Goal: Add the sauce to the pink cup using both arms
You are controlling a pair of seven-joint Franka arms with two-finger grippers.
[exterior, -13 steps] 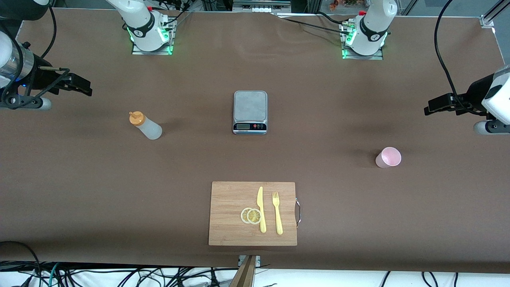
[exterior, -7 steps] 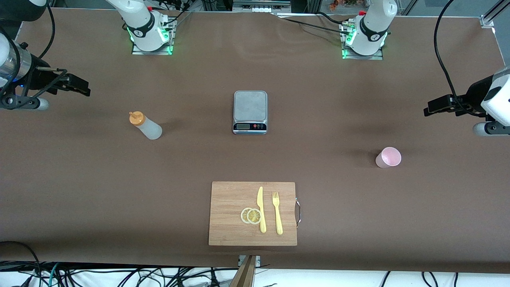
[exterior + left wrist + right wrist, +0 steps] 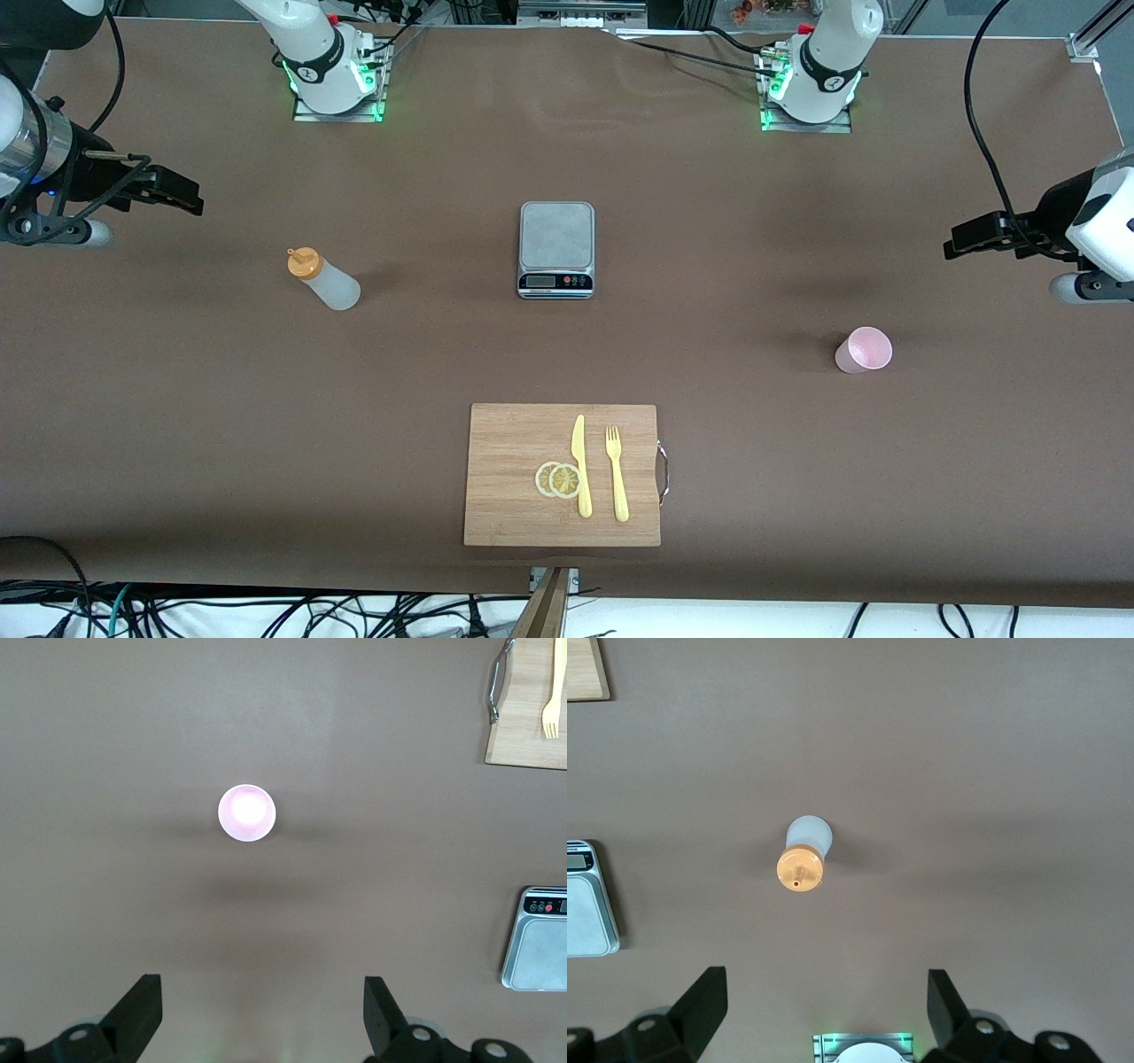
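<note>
The sauce bottle (image 3: 324,279), whitish with an orange cap, stands on the brown table toward the right arm's end; it also shows in the right wrist view (image 3: 803,853). The pink cup (image 3: 864,350) stands upright toward the left arm's end and shows from above in the left wrist view (image 3: 247,812). My right gripper (image 3: 182,190) hangs open and empty high over the table at its own end (image 3: 828,1001). My left gripper (image 3: 961,241) hangs open and empty high over its end (image 3: 263,1010). Both are well apart from their objects.
A grey kitchen scale (image 3: 555,249) sits mid-table between the bottle and the cup. A wooden cutting board (image 3: 514,474) lies nearer the front camera, carrying two lemon slices (image 3: 558,479), a yellow knife (image 3: 580,465) and a yellow fork (image 3: 617,473).
Both grippers have shifted only slightly near the table ends. The bottle and the cup have not moved.
</note>
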